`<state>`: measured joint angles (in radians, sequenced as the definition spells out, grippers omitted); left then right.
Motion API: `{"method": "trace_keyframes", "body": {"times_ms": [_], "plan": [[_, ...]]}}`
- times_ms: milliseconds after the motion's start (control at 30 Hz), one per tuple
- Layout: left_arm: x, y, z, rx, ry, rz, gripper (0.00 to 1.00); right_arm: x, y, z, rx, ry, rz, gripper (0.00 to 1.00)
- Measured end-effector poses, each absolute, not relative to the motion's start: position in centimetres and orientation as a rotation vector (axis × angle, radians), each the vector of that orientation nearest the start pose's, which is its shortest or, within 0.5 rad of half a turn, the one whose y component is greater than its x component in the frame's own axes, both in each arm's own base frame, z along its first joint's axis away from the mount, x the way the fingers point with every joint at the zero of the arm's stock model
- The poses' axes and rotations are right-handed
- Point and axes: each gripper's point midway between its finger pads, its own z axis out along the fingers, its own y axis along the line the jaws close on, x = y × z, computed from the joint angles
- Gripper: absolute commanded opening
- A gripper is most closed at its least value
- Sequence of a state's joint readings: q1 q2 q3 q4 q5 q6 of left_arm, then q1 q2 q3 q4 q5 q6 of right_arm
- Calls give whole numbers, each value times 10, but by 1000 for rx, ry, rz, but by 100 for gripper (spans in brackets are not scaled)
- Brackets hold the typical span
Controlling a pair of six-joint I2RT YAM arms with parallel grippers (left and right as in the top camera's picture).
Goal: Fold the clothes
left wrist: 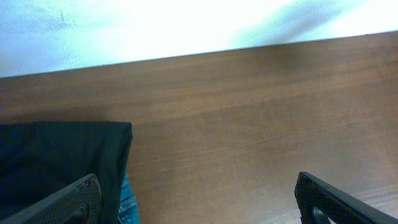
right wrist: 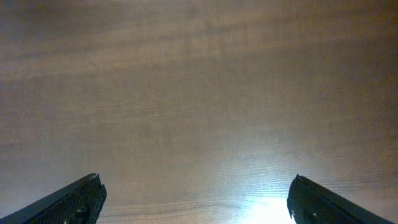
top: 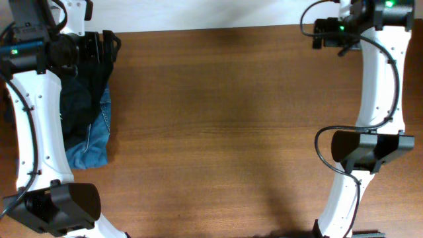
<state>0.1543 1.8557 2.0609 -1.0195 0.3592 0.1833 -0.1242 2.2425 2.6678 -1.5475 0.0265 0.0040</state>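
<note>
The clothes lie in a pile at the table's left edge: black fabric (top: 89, 92) on top, with a blue denim piece (top: 92, 142) sticking out below it. My left gripper (top: 106, 47) hangs over the far end of the pile, beside the black cloth. In the left wrist view the black fabric (left wrist: 62, 155) fills the lower left, a strip of denim (left wrist: 127, 202) shows at its edge, and the left gripper (left wrist: 196, 202) stands open and empty. My right gripper (top: 322, 32) is at the far right corner, and in its wrist view the gripper (right wrist: 196, 199) is open over bare wood.
The brown wooden table (top: 225, 119) stretches between the two arms. Its far edge meets a white wall (left wrist: 155, 28). The left arm's base (top: 59, 205) and the right arm's base (top: 370, 149) stand near the front corners.
</note>
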Motion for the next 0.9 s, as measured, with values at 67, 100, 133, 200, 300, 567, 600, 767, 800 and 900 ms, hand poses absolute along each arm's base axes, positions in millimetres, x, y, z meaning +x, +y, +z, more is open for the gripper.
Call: {"method": "trace_keyframes", "body": {"times_ms": [67,100,133,200,300,567,600,767,800,900], "plan": [[484,10,302,208,2344,-269,99,473,-72,250,211,2733,-53,98],[482,8,300,210,2353,-271,99,469,-76,248,226,2748,-48,99],[480,6,298,211,2365,-276,99,462,-80,247,246,2769,-41,99],[475,3,294,214,2392,-288,99,449,-89,248,286,2798,-35,99],[466,2,287,202,2438,-301,99,438,-103,259,360,2774,-22,99],[435,-2,266,174,2592,-351,99,387,-109,314,426,2674,-11,99],[432,-2,265,171,2603,-355,99,377,-106,317,426,2674,-11,99],[416,-3,256,138,2687,-354,99,328,-91,311,439,2742,2,99],[410,-4,253,128,2718,-344,99,320,-89,305,444,2765,7,99],[400,-10,248,130,2771,-316,99,300,-83,283,460,2844,23,99]]}}
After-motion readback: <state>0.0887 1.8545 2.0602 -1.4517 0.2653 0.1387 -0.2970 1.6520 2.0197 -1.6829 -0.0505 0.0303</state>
